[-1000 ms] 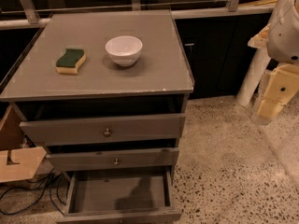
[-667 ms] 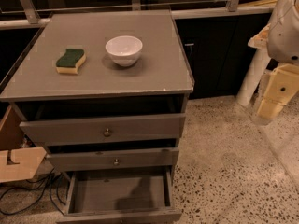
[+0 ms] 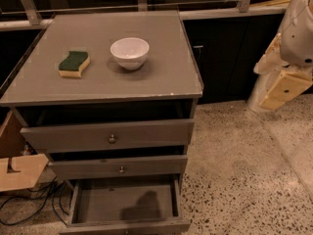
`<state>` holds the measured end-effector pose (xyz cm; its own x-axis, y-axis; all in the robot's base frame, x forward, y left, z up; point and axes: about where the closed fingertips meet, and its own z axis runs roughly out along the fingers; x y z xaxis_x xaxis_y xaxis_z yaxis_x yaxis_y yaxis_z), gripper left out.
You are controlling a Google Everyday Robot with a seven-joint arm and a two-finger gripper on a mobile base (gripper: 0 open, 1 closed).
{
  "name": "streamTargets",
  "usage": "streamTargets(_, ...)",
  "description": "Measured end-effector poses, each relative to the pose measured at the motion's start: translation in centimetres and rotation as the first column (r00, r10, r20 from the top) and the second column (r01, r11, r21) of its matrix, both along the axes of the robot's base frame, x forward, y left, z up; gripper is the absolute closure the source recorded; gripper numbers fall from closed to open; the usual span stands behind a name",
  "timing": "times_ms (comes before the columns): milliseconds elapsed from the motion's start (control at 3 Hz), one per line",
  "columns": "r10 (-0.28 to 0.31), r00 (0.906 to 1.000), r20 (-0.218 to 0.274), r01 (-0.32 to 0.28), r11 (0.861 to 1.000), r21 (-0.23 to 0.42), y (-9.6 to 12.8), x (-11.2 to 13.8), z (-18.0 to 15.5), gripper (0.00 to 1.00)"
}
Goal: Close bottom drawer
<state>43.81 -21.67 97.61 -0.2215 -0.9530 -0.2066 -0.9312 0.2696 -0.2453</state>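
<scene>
The bottom drawer [image 3: 124, 205] of a grey cabinet [image 3: 146, 82] is pulled out toward me, and its grey inside is empty. Its slim front panel [image 3: 127, 227] sits at the bottom edge of the camera view. Above it, the middle drawer [image 3: 117, 168] and the top drawer [image 3: 110, 136], each with a small knob, stick out a little. My gripper [image 3: 283, 88], a beige part under the white arm [image 3: 298, 28], hangs at the right edge. It is higher than the cabinet top and well away from the drawers, and it holds nothing.
A green and yellow sponge [image 3: 74, 63] and a white bowl [image 3: 129, 53] sit on the cabinet top. A cardboard box [image 3: 14, 173] and cables [image 3: 29, 207] lie left of the cabinet. Dark cupboards [image 3: 230, 58] stand behind. Speckled floor [image 3: 244, 180] lies to the right.
My gripper has partly closed at the right edge. The drawers, sponge and bowl have not moved.
</scene>
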Motion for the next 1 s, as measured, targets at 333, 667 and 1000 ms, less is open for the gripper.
streamTargets(333, 0.0, 1.0, 0.0, 0.0, 1.0, 0.0, 0.0, 0.0, 0.0, 0.64)
streamTargets(667, 0.0, 1.0, 0.0, 0.0, 1.0, 0.0, 0.0, 0.0, 0.0, 0.88)
streamTargets(1000, 0.0, 1.0, 0.0, 0.0, 1.0, 0.0, 0.0, 0.0, 0.0, 1.0)
